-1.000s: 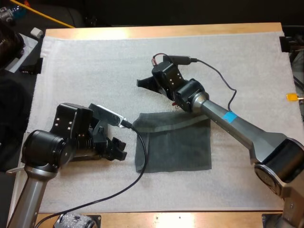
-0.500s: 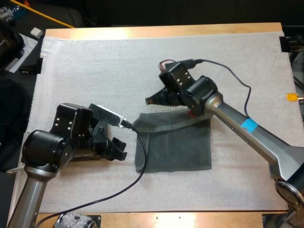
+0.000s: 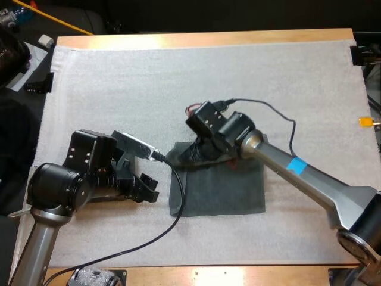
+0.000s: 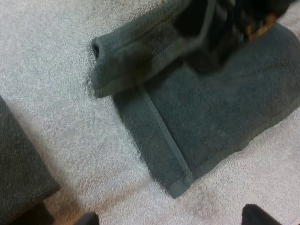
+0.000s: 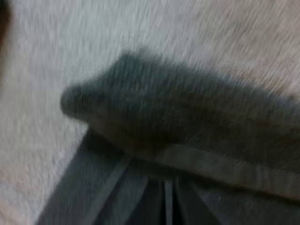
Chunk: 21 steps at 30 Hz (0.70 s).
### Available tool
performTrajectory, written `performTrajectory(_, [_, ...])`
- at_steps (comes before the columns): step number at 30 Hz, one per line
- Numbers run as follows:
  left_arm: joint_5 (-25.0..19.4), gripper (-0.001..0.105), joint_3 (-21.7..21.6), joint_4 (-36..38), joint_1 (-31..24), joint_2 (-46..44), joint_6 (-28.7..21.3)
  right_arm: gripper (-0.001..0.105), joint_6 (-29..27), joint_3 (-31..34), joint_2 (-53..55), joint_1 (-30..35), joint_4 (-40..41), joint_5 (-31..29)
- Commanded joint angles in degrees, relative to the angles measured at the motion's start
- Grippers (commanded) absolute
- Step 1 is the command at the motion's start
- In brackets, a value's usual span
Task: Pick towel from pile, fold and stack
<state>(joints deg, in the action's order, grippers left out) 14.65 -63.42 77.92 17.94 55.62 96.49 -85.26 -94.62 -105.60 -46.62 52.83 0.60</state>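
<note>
Towel (image 3: pixel 223 187): dark grey-green, lying flat on the white mat (image 3: pixel 119 77) between the two arms, folded to a near square. At its far-left corner the edge is raised into a thick lip (image 4: pixel 126 61).
Right gripper (image 3: pixel 199 152): down on that raised lip. Whether it grips the cloth or only presses on it cannot be told.
Left gripper (image 3: pixel 146 189): low over the mat, just beside the towel's left edge, jaws spread wide with nothing between them.
Dark cloth (image 4: pixel 18 173): lies near the left gripper. It is perhaps a folded stack, but this is not sure.
Step, as judged: one more fold, with the far edge to be carried toward the near edge.
Risk of slip: if only the top layer is caught, the layers could separate and the fold would open.
Risk of skew: only one corner is held, so the far-right corner may drag and the edges would not meet.
Risk of shift: a low pull could slide the whole towel over the mat toward the left gripper.
</note>
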Motion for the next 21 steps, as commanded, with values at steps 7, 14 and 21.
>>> performTrajectory(7, [0.2, 0.058, -0.1, 0.3, 0.1, -0.2, 0.3, 0.0, 0.4, 6.3, -1.0, -0.2, -7.5, -0.9])
performTrajectory(14, [-0.1, 0.058, -0.2, 0.3, 0.1, -0.2, 0.4, 0.0, 0.8, 5.7, -2.5, -0.2, -9.2, -1.4])
performTrajectory(21, [0.0, 0.058, -0.2, 0.2, 0.1, -0.1, 0.5, 0.0, 1.8, 5.7, -6.1, -0.2, -8.7, -0.8])
